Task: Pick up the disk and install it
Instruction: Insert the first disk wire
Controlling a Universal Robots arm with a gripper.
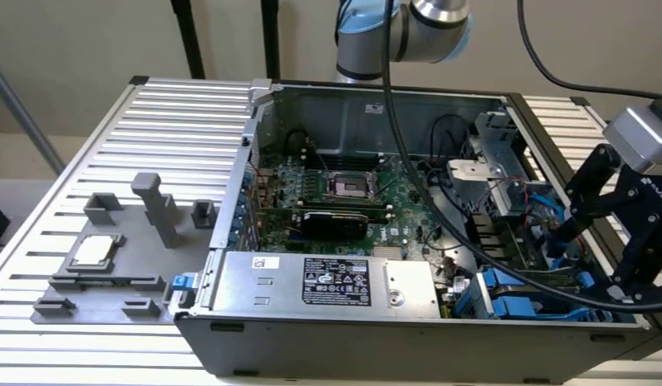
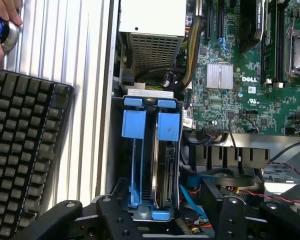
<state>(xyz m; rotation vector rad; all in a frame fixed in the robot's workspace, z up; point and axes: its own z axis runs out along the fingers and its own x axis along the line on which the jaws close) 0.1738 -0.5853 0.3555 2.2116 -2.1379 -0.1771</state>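
A slatted silver metal counter carries a large grey computer case with its side open. In the wrist view, the black two-fingered claw is at the lower edge of the frame. Its fingers stand apart on either side of the drive bay and do not appear to press on anything. At the centre of that frame is the disk, a flat silver-grey hard drive on bright blue plastic rails. It stands on edge in the bay beside a second blue carrier. How deeply the disk is seated is not clear; if it sits crooked, it could bind on its rails. A thin blue ribbon cable and fine red wires lie at lower right, close to the claw, and a finger could snag or pinch them. At upper left, a person's hand rests near a dark keyboard, and the arm could strike it if it swings that way.
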